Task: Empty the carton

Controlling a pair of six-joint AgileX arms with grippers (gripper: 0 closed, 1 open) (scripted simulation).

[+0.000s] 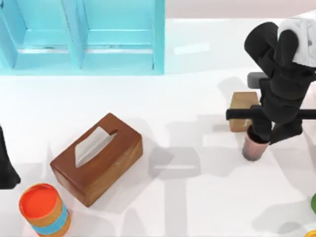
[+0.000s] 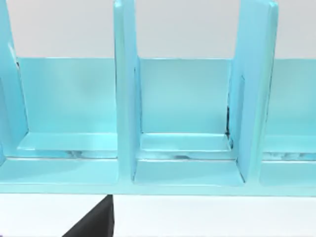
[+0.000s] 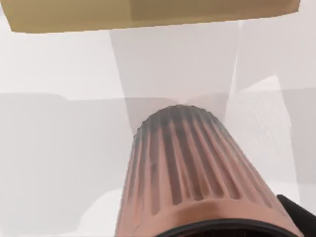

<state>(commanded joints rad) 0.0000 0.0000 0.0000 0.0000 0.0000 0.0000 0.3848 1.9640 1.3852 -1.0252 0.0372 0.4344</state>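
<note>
Holding a ribbed cup (image 1: 253, 146) at its rim, my right claw (image 1: 258, 136) pinches it upright on the table (image 1: 197, 197), just beside the carton (image 1: 243, 109). Risk: the rim grip could slip or tip it. My left arm sits parked at the table's left edge.

Ribbed pink cup (image 1: 255, 146), turquoise shelf (image 1: 84, 37)

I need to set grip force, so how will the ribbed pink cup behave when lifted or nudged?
The ribbed pink cup looks tall and narrow, so a sideways nudge would probably tip it. Being round, it would likely roll once down. Its ribs should limit slipping, and it seems stiff, perhaps light. The right end effector is at its rim.
</note>
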